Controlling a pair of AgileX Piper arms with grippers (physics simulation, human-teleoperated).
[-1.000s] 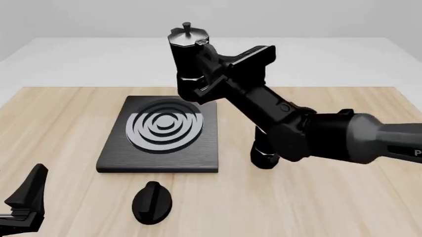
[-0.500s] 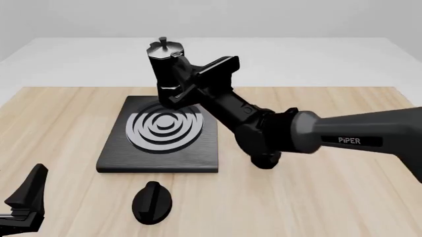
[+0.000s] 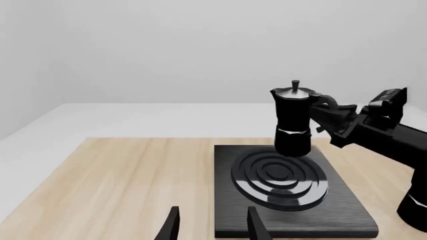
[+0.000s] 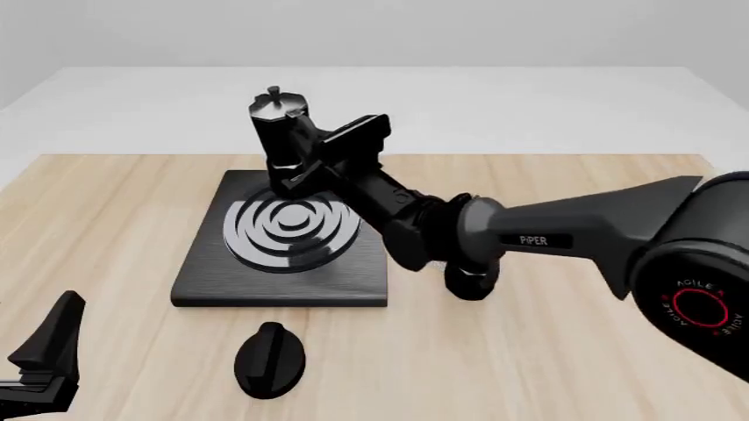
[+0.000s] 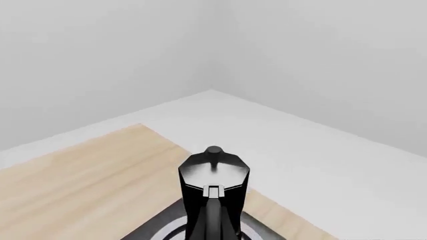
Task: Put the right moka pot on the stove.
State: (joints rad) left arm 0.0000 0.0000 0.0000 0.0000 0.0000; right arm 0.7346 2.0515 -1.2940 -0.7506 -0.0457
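Note:
The right moka pot point(image 4: 279, 140), black with a silver lid and knob, stands upright in my right gripper point(image 4: 311, 165), which is shut on its side handle. The pot hangs low over the far part of the stove point(image 4: 199, 279), a black slab with silver rings. I cannot tell whether it touches. The left wrist view shows the pot point(image 3: 293, 122), the right gripper point(image 3: 331, 116) and the stove point(image 3: 349, 202). The right wrist view looks down on the pot's lid point(image 5: 213, 172). My left gripper point(image 3: 212, 229) is open and empty near the table's front left corner point(image 4: 45, 351).
The second moka pot point(image 4: 471, 282) stands on the table right of the stove, mostly hidden behind my right arm; it also shows in the left wrist view point(image 3: 413, 210). A small black oval knob point(image 4: 269, 358) lies in front of the stove.
My right gripper has carried the pot leftward and downward, from high beside the stove's far right corner to low over the burner rings. The left gripper has not moved.

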